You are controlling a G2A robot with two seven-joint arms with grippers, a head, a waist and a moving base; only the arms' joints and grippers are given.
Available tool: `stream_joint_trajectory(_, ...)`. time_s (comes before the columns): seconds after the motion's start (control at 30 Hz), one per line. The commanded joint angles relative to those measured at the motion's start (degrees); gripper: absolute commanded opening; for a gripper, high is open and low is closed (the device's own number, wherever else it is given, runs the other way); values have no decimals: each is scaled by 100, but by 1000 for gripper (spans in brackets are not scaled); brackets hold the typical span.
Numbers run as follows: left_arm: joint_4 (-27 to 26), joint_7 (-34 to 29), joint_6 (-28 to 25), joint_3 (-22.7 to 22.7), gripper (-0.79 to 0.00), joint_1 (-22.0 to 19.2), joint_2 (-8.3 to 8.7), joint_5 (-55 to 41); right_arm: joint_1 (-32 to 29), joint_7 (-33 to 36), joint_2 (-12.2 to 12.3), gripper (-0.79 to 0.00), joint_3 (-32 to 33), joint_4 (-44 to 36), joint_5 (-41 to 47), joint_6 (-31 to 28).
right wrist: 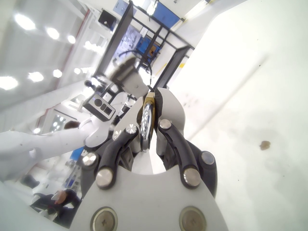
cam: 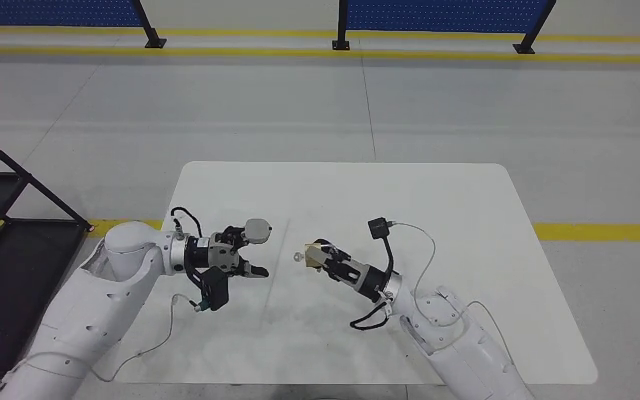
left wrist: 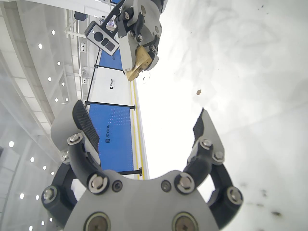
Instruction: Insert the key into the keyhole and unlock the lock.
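**Lock clamped in the right gripper, left gripper open opposite it**

The right arm comes in over the near edge of the white table [cam: 450, 200], the left arm over its left edge. The left arm enters from the near left. Its forearm lies across the table and its wrist points to the right. The right arm enters from the near right, and its forearm slants toward the far left.

The 2 grippers face each other over the near half of the table, close to its middle, with a short gap between them. The left gripper [cam: 262, 251] has its 2 fingers spread wide, one toward the far side and one toward the near side, and there is nothing between the ribbed pads. The right gripper [right wrist: 151, 94] has its fingers pressed together on the brass lock [left wrist: 139, 61]. It holds the lock up off the table, with one end sticking out toward the left gripper.

A small silver piece, apparently the key [left wrist: 145, 77], sits at that exposed end. Whether it is seated in the keyhole cannot be told.

A small brown speck [right wrist: 264, 144] lies on the table near the right gripper. A black box [cam: 378, 226] with a thin cable is mounted on the right forearm.

Beyond the far edge of the table the grey floor carries a yellow line [cam: 590, 231]. Blue barrier panels [cam: 440, 12] stand farthest back.
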Motion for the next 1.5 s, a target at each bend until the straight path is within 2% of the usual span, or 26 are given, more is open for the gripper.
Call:
stream_joint_trajectory(0.0,-10,-2,24,-7,0,11,1,8,0,0,-1,-785,0,1,7,4)
stream_joint_trajectory(0.2,3,-28,3,-4,0,29,-1,-38,0,0,-1,-785,0,1,7,4)
stream_joint_trajectory(0.27,-34,-228,-519,5,0,52,-1,-285,0,0,-1,-785,0,1,7,4)
stream_joint_trajectory(0.4,70,-627,-2021,-92,0,-82,-24,-1433,0,0,-1,-785,0,1,7,4)
stream_joint_trajectory(0.57,519,-2203,-3553,134,0,-244,-133,-4187,0,0,-1,-785,0,1,7,4)
stream_joint_trajectory(0.63,845,-2829,-3553,405,0,-307,-146,-5051,0,0,-1,-785,0,1,7,4)
stream_joint_trajectory(0.73,1071,-3962,-3553,985,0,-479,-139,-6997,0,0,-1,-785,0,1,7,4)
stream_joint_trajectory(0.9,899,-6138,-3553,1632,0,-848,27,-9834,0,0,-1,-785,0,1,7,4)
stream_joint_trajectory(1.1,742,-8193,-3553,1921,0,-1067,250,-12427,0,0,-1,-785,0,1,7,4)
stream_joint_trajectory(1.4,747,-8303,-3553,1913,0,-1094,263,-12468,0,0,-1,-785,0,1,7,4)
stream_joint_trajectory(1.47,684,-8263,-3392,1879,0,-1013,255,-12373,0,0,-1,-785,0,1,7,4)
